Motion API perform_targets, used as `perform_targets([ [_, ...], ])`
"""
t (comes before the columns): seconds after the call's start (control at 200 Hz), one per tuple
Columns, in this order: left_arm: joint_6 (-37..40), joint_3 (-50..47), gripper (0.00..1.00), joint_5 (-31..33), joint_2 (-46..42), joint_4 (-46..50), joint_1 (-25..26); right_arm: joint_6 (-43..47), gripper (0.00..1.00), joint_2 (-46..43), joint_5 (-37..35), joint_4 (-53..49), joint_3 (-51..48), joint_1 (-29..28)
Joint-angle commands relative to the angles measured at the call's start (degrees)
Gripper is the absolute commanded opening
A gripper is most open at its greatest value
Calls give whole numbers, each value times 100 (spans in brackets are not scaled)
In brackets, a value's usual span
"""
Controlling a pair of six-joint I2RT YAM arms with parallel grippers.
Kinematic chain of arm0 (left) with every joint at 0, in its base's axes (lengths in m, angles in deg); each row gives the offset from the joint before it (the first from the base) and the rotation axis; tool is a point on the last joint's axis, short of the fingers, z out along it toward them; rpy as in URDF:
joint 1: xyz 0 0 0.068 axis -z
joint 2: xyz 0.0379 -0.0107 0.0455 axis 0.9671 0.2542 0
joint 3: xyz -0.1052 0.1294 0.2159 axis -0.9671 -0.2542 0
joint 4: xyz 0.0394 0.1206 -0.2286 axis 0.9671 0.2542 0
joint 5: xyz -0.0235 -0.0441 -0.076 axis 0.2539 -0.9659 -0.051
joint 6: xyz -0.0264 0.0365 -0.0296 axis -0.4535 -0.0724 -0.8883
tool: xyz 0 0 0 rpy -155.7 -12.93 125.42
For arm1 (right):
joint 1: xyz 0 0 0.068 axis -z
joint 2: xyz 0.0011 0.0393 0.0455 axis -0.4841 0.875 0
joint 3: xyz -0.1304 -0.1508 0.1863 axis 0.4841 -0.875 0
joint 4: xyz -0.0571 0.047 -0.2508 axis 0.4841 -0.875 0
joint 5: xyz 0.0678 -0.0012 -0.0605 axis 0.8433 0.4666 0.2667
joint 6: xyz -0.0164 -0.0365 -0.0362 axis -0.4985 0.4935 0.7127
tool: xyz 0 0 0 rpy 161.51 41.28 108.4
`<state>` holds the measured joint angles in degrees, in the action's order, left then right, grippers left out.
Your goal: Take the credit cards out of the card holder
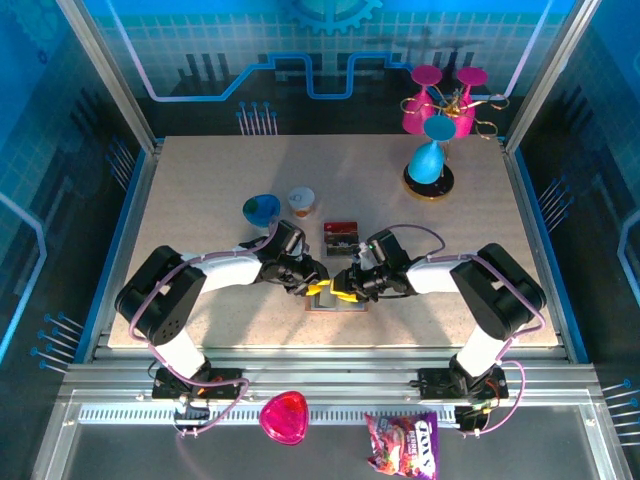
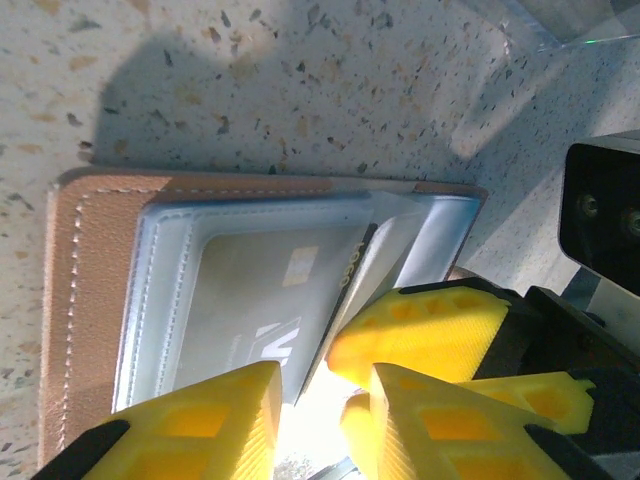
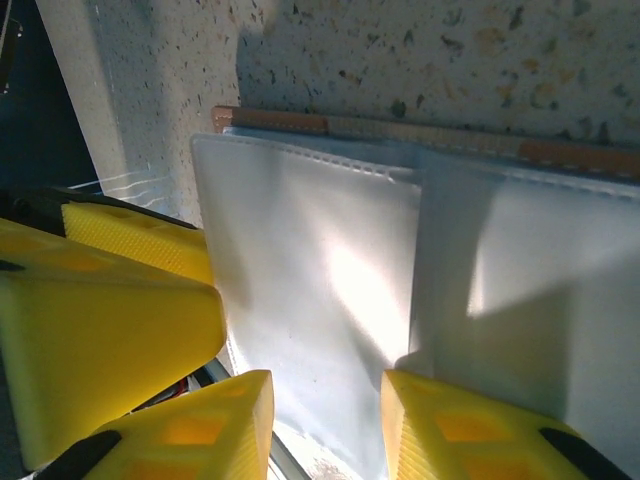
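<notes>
Card holder [image 2: 90,300] lay open, credit card [image 2: 260,290] inside.
Left claw [image 2: 325,400], right claw [image 3: 325,400] straddled its lining [image 3: 320,260], grip unclear; likely needed one pinning, other sliding flat.

Top view overhead, whole table [image 1: 200,210]; wrist views close, sharing card holder [image 2: 85,300] [image 3: 320,290].

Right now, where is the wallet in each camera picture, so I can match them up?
Top view: wallet low centre, by the table's near edge.
Left wrist: wallet fills centre and left, tan edge on the left.
Right wrist: its pale lining spans middle and right, tan edge on top.
Shared landmark: the speckled table.
</notes>
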<state>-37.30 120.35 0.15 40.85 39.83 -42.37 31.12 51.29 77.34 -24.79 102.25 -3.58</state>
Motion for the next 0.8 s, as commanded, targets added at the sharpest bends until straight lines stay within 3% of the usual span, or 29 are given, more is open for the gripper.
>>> perform_targets([
  [0.0, 11, 60, 30, -202, -88, -8, 66, 92, 35, -378, -103, -521, 76, 98],
  [0.275, 32, 350, 34, -342, -115, 58, 115, 623, 37, -1163, -592, -1903, 482, 237],
  [0.795, -25, 1186, 42, -605, 611, -68, 501, 1138, 38, -2517, -1024, -3205, 477, 1017],
])
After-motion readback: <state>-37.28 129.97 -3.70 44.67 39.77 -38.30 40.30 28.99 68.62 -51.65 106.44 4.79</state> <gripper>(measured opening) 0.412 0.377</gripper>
